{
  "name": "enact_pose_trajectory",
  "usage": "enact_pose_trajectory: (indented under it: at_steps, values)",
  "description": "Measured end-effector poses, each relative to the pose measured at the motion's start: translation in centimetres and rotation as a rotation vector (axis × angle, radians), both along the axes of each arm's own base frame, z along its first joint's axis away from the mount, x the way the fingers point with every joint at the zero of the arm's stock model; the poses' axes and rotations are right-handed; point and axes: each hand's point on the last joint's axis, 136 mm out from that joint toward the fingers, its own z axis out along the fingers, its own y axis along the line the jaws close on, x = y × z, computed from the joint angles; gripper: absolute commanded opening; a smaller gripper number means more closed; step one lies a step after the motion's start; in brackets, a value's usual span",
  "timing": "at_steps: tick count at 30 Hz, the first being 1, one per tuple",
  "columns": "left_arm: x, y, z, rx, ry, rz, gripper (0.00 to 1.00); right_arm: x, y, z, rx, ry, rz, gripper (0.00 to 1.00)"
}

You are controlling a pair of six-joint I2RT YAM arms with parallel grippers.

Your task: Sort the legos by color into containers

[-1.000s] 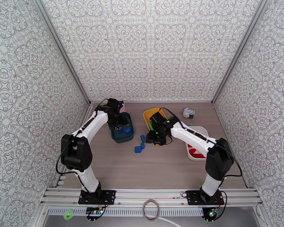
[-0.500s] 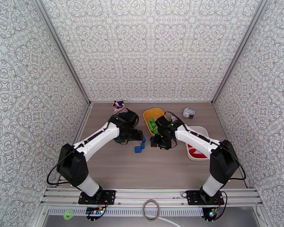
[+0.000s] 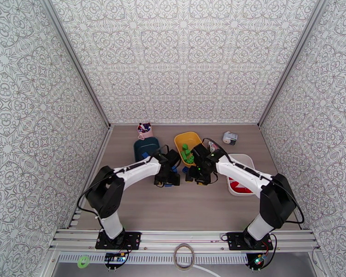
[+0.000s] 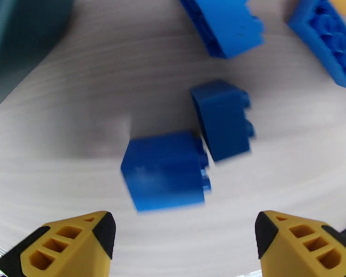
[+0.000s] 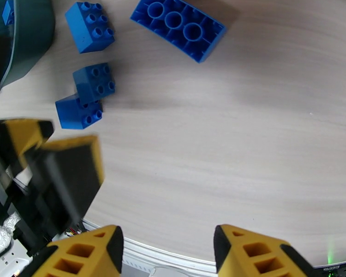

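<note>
Blue lego brick (image 4: 166,169) lies mid-frame on the table (image 4: 71,116), just above the left gripper (image 4: 182,229), whose fingers stand wide apart and empty. Best to descend straight, pinching its flat sides clear of the neighbouring brick (image 4: 223,118). Right gripper (image 5: 166,241): half-open, empty.

The pale wood-grain bench (image 3: 182,204) carries three bins toward its far half. From the bench's middle, the dark teal bin (image 3: 143,145) sits at about 10 o'clock, the yellow bin (image 3: 178,140) at 12 and the white bin (image 3: 247,159) at 3. A pink-and-navy toy (image 3: 144,129) lies just at 12 o'clock of the teal bin, near the back wall. A white-grey gadget (image 3: 229,137) stands at 2 o'clock, apart from the yellow bin. Four blue bricks (image 5: 93,83) lie loose on the bare wood, seemingly between the teal and yellow bins. Two small ones touch, a six-stud one (image 5: 90,26) is near them, and a long brick (image 5: 177,26) lies studs-down.
</note>
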Motion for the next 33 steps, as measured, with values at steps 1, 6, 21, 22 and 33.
enact_pose_trajectory:
  at_steps: [1,6,21,22,33]
  values:
    - [0.1,0.1,-0.5,0.009,0.011,0.002,0.85,-0.1,-0.1,0.0,0.001,0.000,-0.002,0.57]
    - [0.8,0.3,-1.9,0.035,0.038,0.000,0.80,-0.5,-0.4,-0.1,-0.001,0.005,-0.010,0.57]
    - [2.6,-0.6,-0.8,0.012,-0.002,0.000,0.48,-0.4,-0.8,-0.1,-0.002,0.010,-0.028,0.56]
    - [2.6,-0.7,-0.8,0.013,-0.002,0.001,0.46,-0.4,-0.8,-0.1,-0.002,0.010,-0.028,0.56]
    - [1.2,-1.1,-0.3,0.025,-0.006,-0.029,0.40,-0.2,-0.7,-0.1,0.004,0.004,-0.031,0.56]
